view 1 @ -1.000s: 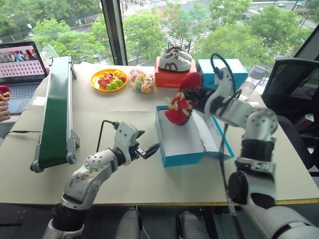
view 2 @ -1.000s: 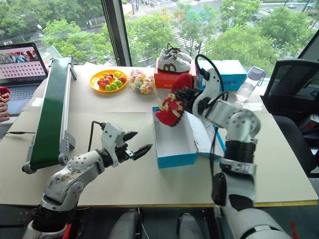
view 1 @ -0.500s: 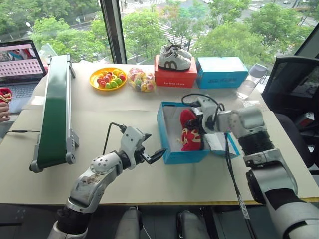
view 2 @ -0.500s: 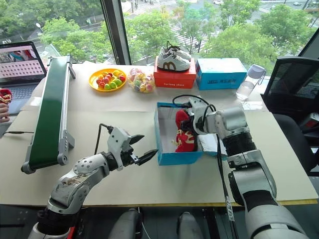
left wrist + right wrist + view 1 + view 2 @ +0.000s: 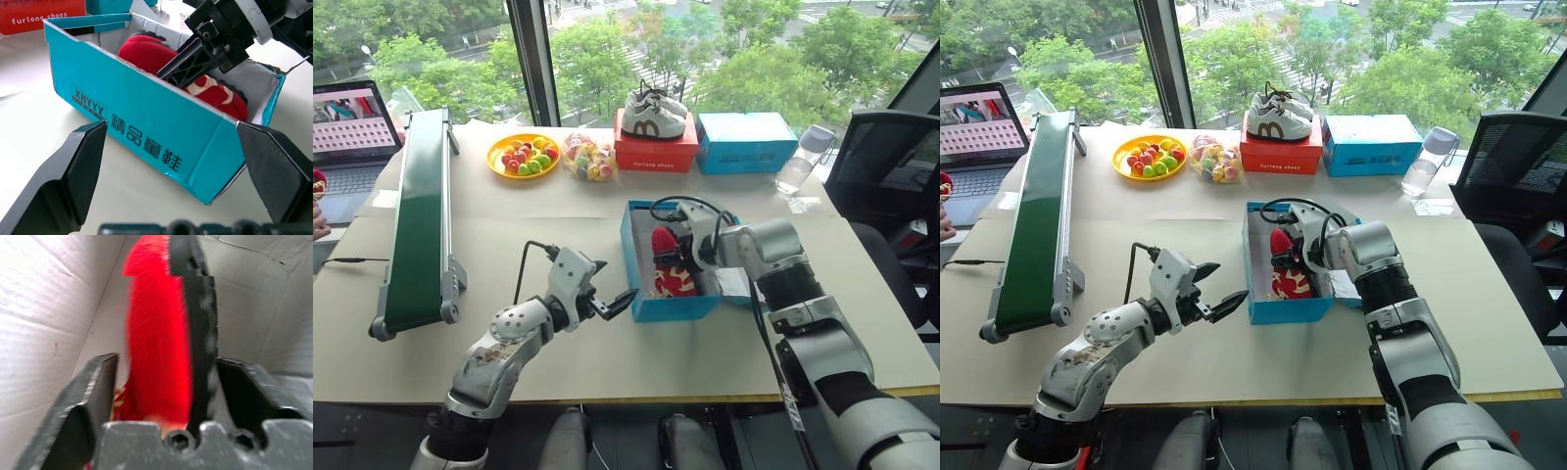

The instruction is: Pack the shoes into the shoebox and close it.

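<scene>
The blue shoebox (image 5: pixel 675 305) stands open in the middle of the table, with its lid (image 5: pixel 744 284) folded out to its right. A red shoe (image 5: pixel 677 282) with cream swirls lies inside it, on edge against the white floor (image 5: pixel 146 54). My right gripper (image 5: pixel 677 245) reaches down into the box. Its fingers (image 5: pixel 93 396) stand open on either side of the red shoe (image 5: pixel 156 342), with a thin gap on each side. My left gripper (image 5: pixel 617 282) hovers open just left of the box's front corner, facing its lettered wall (image 5: pixel 142 127).
A green conveyor (image 5: pixel 421 211) runs along the left. At the back stand a yellow fruit plate (image 5: pixel 526 155), a candy bag (image 5: pixel 590 159), a red shoebox (image 5: pixel 656 155) bearing white sneakers (image 5: pixel 654 116), another blue box (image 5: pixel 747 140) and a bottle (image 5: pixel 800 166). A laptop (image 5: pixel 352 132) sits far left.
My right gripper has carried the red shoe from above the box down into it, and its fingers have opened. The left arm has stayed put.
</scene>
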{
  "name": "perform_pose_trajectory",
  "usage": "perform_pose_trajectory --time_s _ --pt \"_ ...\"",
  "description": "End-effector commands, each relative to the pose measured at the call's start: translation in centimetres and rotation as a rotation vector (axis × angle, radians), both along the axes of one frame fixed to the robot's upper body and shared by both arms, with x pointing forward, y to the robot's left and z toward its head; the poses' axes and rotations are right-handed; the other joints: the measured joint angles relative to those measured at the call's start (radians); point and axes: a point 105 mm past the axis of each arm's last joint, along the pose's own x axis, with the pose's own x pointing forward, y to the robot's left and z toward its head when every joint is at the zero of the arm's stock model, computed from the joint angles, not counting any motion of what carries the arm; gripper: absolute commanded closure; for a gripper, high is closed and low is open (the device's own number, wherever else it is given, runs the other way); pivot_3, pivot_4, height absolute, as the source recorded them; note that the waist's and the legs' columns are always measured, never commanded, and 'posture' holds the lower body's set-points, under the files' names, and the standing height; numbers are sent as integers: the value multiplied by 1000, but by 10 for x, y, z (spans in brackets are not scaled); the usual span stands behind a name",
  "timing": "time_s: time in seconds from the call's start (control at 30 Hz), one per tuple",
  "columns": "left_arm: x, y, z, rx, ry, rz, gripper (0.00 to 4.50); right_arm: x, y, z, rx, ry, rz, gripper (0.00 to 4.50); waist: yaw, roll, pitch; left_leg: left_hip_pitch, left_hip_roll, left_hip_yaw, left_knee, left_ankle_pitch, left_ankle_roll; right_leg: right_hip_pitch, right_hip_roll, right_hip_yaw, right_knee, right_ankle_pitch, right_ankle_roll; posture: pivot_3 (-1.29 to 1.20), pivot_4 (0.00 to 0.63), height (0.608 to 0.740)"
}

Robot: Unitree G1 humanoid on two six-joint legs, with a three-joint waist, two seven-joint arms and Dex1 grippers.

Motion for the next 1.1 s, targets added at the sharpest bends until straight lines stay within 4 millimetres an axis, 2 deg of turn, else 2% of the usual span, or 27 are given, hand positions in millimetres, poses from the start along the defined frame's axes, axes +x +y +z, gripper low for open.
perform_pose_trajectory --time_s 0.03,0.2,0.27,0.33,0.4,0.47,0.5,0.53,0.6,0.67,0.7,0.73,0.83,0.93,1.1 --pt "5 12 12 -5 -68 47 0 5 11 44 33 -139 14 627 0 0 0 0 0 0 0 0 0 0 0 0 0 0 0 0 150 738" --pt "15 36 19 -4 -103 140 0 9 20 82 -4 -352 35 627 0 0 0 0 0 0 0 0 0 0 0 0 0 0 0 0 150 738" --pt "24 52 26 -37 -140 229 0 9 25 99 2 -456 52 627 0 0 0 0 0 0 0 0 0 0 0 0 0 0 0 0 150 738" --pt "32 71 31 -31 -192 325 0 2 38 120 74 -556 123 627 0 0 0 0 0 0 0 0 0 0 0 0 0 0 0 0 150 738" --pt "42 103 37 -22 -252 518 0 -18 55 140 187 -653 259 627 0 0 0 0 0 0 0 0 0 0 0 0 0 0 0 0 150 738" --pt "46 122 41 -37 -282 636 0 -33 63 149 263 -696 356 627 1 0 0 0 0 0 0 0 0 0 0 0 0 0 0 0 150 738" --pt "47 142 47 -56 -305 753 0 -55 68 153 343 -723 464 627 0 0 0 0 0 0 0 0 0 0 0 0 0 0 0 0 150 738" --pt "46 161 50 -73 -310 858 0 -73 70 151 399 -719 547 627 2 -1 -1 0 0 0 0 0 0 0 0 0 0 0 1 0 150 738" --pt "42 187 54 -98 -306 1003 0 -97 70 144 455 -702 651 627 6 -2 -1 -1 0 -2 0 0 0 2 0 -2 -1 0 1 0 150 738" --pt "38 209 49 -110 -265 1092 0 -102 68 125 435 -678 659 627 7 -2 -1 -1 0 -1 1 0 0 2 0 -2 0 1 1 0 150 738" --pt "36 218 45 -89 -250 1121 0 -105 67 114 422 -664 671 114 8 -3 -1 0 0 -1 2 0 0 2 0 -2 0 1 1 0 150 738" --pt "35 225 39 -85 -217 1141 0 -108 67 100 397 -645 690 22 7 -3 -1 1 0 -1 3 0 0 3 0 -2 1 1 1 0 150 738" --pt "31 235 32 -70 -172 1148 0 -115 69 69 348 -621 730 22 6 -3 -2 4 0 -1 2 0 -1 4 0 -2 0 2 0 0 150 738" --pt "30 238 27 -38 -132 1145 0 -118 72 52 314 -634 743 22 4 -3 -2 3 1 -1 2 1 -3 2 0 -2 1 3 -1 0 150 738" --pt "29 243 21 14 -91 1160 0 -111 73 49 267 -703 709 22 3 -3 -2 4 1 -1 1 2 -4 2 0 -1 1 3 -1 0 150 738"
